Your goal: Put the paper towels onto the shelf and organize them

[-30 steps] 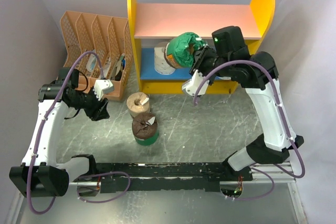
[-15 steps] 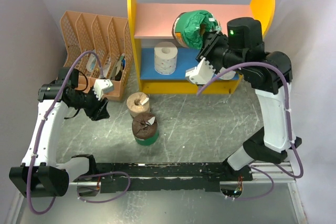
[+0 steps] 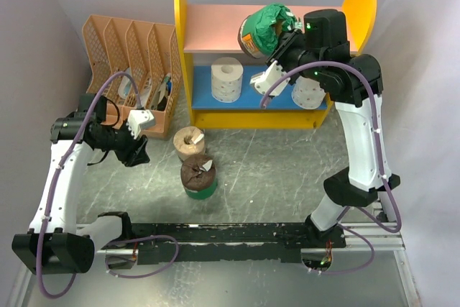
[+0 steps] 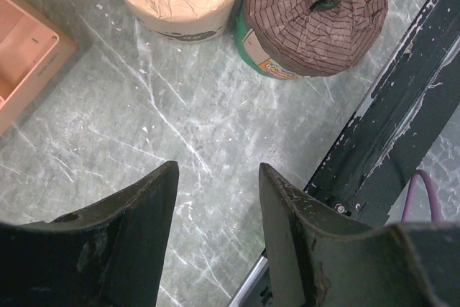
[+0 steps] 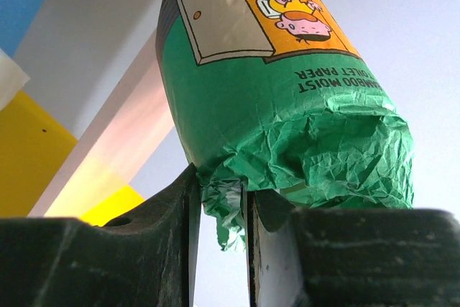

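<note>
Right pincer [image 5: 219, 210] pinches the wrapper of the green-wrapped roll [image 3: 260, 30], tilted above the pink upper board [image 3: 212, 26]; left pincer [image 4: 215, 192] half open, empty.

High rear overview of whole table [image 3: 287, 170]; close wrist views, left down onto table, right upward toward shelf [image 3: 215, 26].

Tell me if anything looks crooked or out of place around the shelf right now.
The green-wrapped roll hangs tilted over the pink upper board; the right gripper's jaws pinch only its crumpled wrapper end. The left white roll stands upright on the blue lower board.
</note>
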Tool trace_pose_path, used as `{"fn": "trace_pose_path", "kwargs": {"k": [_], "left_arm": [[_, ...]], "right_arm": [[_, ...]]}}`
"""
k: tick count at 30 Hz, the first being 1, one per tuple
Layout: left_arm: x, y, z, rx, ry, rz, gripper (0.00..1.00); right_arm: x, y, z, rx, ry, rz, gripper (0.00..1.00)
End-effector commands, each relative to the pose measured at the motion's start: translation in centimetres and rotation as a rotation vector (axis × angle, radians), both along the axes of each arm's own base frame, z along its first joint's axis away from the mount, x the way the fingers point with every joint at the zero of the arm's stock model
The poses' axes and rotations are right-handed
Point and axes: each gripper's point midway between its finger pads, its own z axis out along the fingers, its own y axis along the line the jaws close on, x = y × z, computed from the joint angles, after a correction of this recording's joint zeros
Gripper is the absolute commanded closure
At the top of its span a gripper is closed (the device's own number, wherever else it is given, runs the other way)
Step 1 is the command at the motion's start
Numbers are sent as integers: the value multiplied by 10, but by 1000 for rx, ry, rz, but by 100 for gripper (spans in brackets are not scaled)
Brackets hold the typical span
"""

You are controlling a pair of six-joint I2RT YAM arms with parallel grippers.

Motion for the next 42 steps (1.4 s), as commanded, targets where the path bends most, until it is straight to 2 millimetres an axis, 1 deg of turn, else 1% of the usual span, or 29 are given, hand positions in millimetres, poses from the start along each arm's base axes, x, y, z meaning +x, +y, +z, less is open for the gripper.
{"fn": "trace_pose_path", "kwargs": {"k": [1, 9, 13, 14, 15, 18, 19, 20, 22, 26, 32, 34, 42], "left_arm": [[-5, -1, 0, -10, -14, -14, 40], [-4, -1, -1, -8, -14, -16, 40], [-3, -1, -1, -10, -15, -16, 40], [-4, -2, -1, -11, -12, -17, 40], [-3, -2, -2, -11, -12, -18, 40], [-4, -2, -1, -11, -12, -17, 40], [-3, -1, -1, -8, -15, -16, 40], [-3, -1, -1, -6, -16, -18, 41], [-3, 0, -1, -1, -18, -16, 41], [-4, 1, -2, 5, -16, -17, 41], [-3, 0, -3, 1, -15, -15, 40], [-2, 0, -2, -1, -16, -16, 41], [-1, -1, 3, -7, -1, -37, 41]], "right_arm": [[7, 16, 36, -341, -280, 219, 100], [13, 24, 37, -324, -298, 239, 100], [17, 33, 43, -285, -324, 258, 100], [21, 26, 46, -273, -332, 242, 96], [23, 28, 47, -258, -338, 247, 94], [29, 29, 49, -254, -352, 246, 97], [30, 30, 50, -252, -354, 245, 96], [33, 30, 49, -252, -354, 244, 94], [36, 29, 49, -246, -357, 245, 84], [40, 32, 50, -240, -368, 253, 79], [51, 37, 54, -217, -390, 249, 80], [55, 39, 52, -208, -390, 249, 80], [75, 54, 53, -143, -413, 270, 79]]}}
